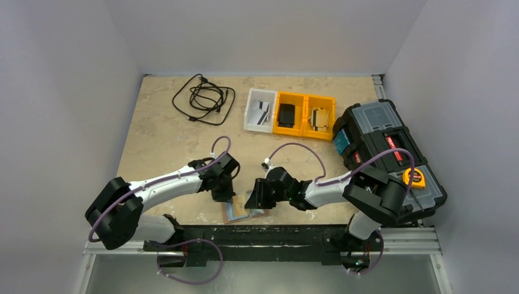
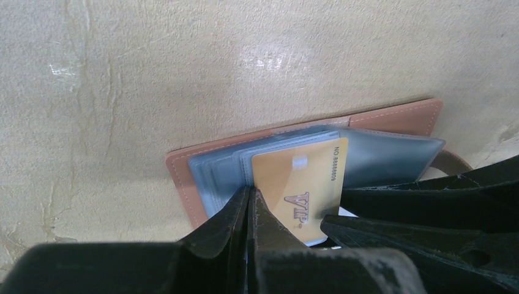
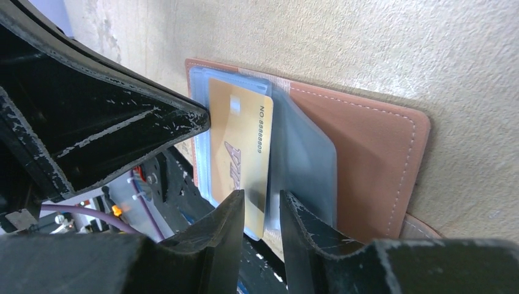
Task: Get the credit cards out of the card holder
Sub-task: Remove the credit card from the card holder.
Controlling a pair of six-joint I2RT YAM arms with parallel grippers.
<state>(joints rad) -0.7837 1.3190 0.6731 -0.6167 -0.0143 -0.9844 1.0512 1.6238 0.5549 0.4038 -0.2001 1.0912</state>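
The reddish-brown card holder lies open near the table's front edge, its clear sleeves facing up. A gold credit card marked VIP sticks partway out of a sleeve. My left gripper is shut, its tips pressed on the sleeves at the card's left edge. My right gripper comes from the other side. Its jaws stand a narrow gap apart, astride the card's free end.
A coiled black cable lies at the back left. One white tray and yellow trays stand at the back middle. A black toolbox with a yellow tape measure fills the right side.
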